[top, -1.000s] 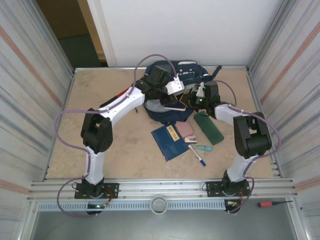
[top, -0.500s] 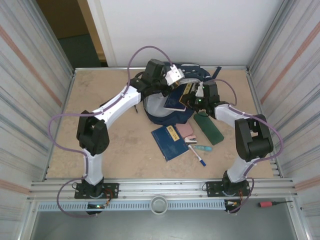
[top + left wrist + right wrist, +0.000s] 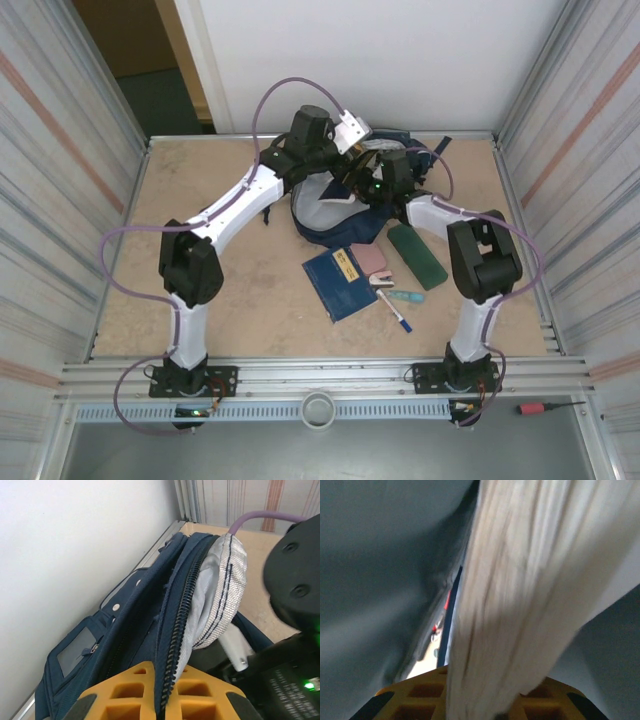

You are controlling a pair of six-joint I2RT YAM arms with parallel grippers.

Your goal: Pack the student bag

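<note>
Jaws of the left gripper (image 3: 162, 700) pinch the zipper rim (image 3: 179, 617) of the student bag (image 3: 322, 236), which lies far-middle on the bench (image 3: 200, 190), mouth gaping nearward. The right gripper (image 3: 485, 702) is inside against pale lining (image 3: 515, 580); I cannot tell how its jaws stand.

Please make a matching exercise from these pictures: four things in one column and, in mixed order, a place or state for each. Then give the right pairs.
1. large navy-blue fabric backpack
2. flat navy-blue book
3. dark green oblong pouch
4. left gripper

A. shut on a zipper edge
B. farthest right of the loose things on the table
C. by the back wall, mouth open
D. flat on the table, yellow label up

Pairs: 1-C, 2-D, 3-B, 4-A
</note>
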